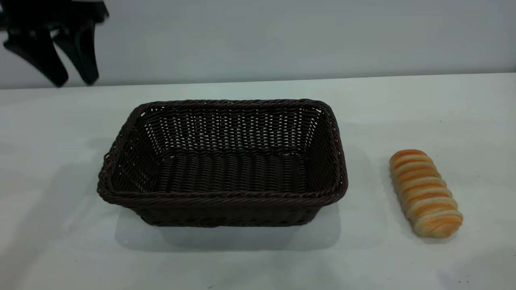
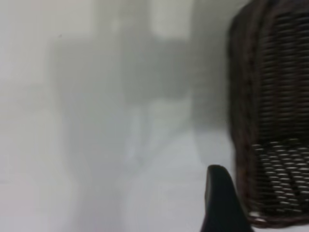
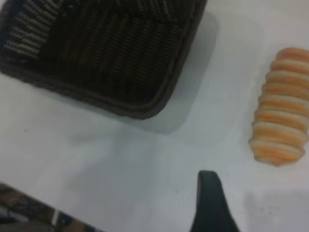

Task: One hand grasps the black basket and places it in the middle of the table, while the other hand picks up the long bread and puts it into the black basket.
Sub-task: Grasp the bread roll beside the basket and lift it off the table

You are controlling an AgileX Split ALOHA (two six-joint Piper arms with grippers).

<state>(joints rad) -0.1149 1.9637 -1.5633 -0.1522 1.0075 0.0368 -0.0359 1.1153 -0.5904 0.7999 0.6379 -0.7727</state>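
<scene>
Dark wicker is filling the middle of the white table (image 1: 258, 262): the black basket (image 1: 223, 161) is sitting upright there, its braided rim unbroken all the way round and its woven floor bare. Off to the right of it, well apart and touching nothing, the long bread (image 1: 425, 192) is lying flat on the tabletop with its striped orange and cream ridges facing up, one end pointing toward the far edge and the other toward the near edge.

Up at the far left, the left gripper (image 1: 72, 82) is hanging in the air above the table, clear of the basket and well away from the loaf. Its two black fingers (image 1: 38, 56) are standing spread apart with open space between them, and nothing is held in that gap. From its own wrist view, one fingertip is showing beside the basket's side wall (image 2: 256, 96), not touching it.

Over on the right, the right gripper is showing only a single black fingertip (image 3: 210, 203) above the bare table, near the bread (image 3: 282, 128) and the basket corner (image 3: 159, 101); I cannot tell whether it is spread or closed.
</scene>
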